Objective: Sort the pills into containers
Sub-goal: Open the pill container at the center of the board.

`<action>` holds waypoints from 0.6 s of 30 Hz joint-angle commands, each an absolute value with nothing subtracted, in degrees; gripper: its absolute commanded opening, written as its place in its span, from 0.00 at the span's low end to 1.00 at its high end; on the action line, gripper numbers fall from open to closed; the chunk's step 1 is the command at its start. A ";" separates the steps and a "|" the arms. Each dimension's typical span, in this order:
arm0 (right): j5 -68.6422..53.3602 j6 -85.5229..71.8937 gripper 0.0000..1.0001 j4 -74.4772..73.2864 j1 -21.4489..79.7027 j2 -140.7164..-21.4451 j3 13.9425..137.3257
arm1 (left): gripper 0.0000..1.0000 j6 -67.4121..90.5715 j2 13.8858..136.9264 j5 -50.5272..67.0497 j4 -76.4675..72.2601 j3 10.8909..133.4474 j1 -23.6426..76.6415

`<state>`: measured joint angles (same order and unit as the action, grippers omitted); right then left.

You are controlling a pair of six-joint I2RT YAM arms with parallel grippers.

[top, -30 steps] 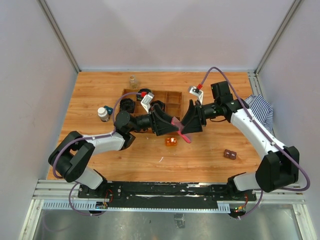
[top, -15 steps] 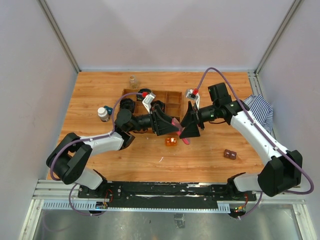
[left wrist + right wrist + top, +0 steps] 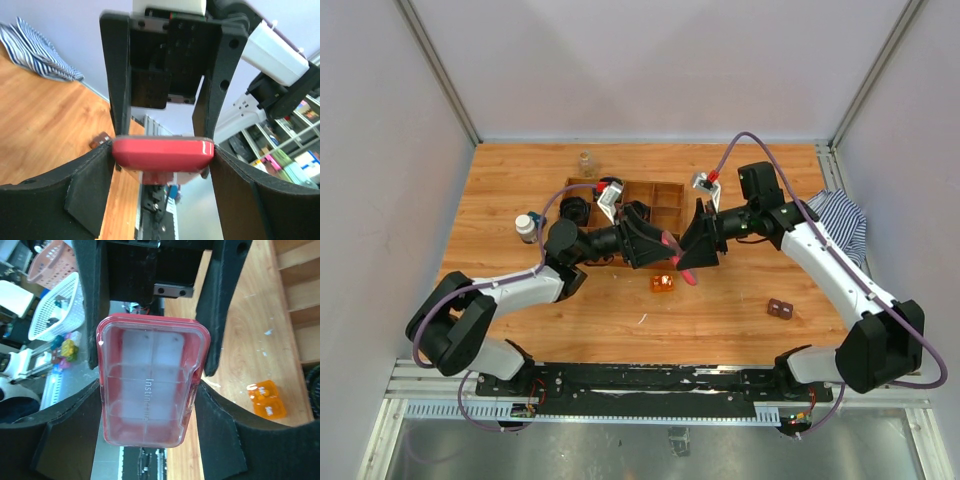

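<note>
The flat pink translucent box (image 3: 680, 262) hangs above the table's middle, held by my right gripper. My left gripper (image 3: 658, 250) is letting go of it; in the left wrist view the box (image 3: 162, 154) sits edge-on, between both black fingers (image 3: 85, 190). My right gripper (image 3: 694, 252) is shut on the opposite end, and in its view the clear-lidded box (image 3: 147, 385) fills the gap between the fingers (image 3: 215, 430). A small clear vial (image 3: 586, 162) stands at the back. The dark bottle with a white cap (image 3: 526, 227) stands at the left. No pills show plainly.
A wooden compartment tray (image 3: 665, 200) lies just behind the grippers. A small orange block (image 3: 663, 283) (image 3: 267, 400) rests on the table below the box. A small brown piece (image 3: 780, 309) lies to the right, and a striped cloth (image 3: 840, 215) sits at the right edge.
The right gripper has closed on the box. The left arm's elbow has swung outward. The box stays between both grippers.
</note>
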<state>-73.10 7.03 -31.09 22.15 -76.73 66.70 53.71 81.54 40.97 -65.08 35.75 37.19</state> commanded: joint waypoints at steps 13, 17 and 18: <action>-84.38 -11.28 0.08 -16.26 16.48 -74.28 61.26 | 0.99 18.58 62.83 27.36 -68.39 22.86 41.88; -84.80 -24.38 0.08 -4.14 14.89 -74.44 57.77 | 0.99 -13.17 61.57 15.11 -62.89 21.10 54.00; -84.37 -26.80 0.08 -1.55 14.87 -74.22 56.81 | 0.99 -16.31 62.55 13.82 -62.89 21.67 54.62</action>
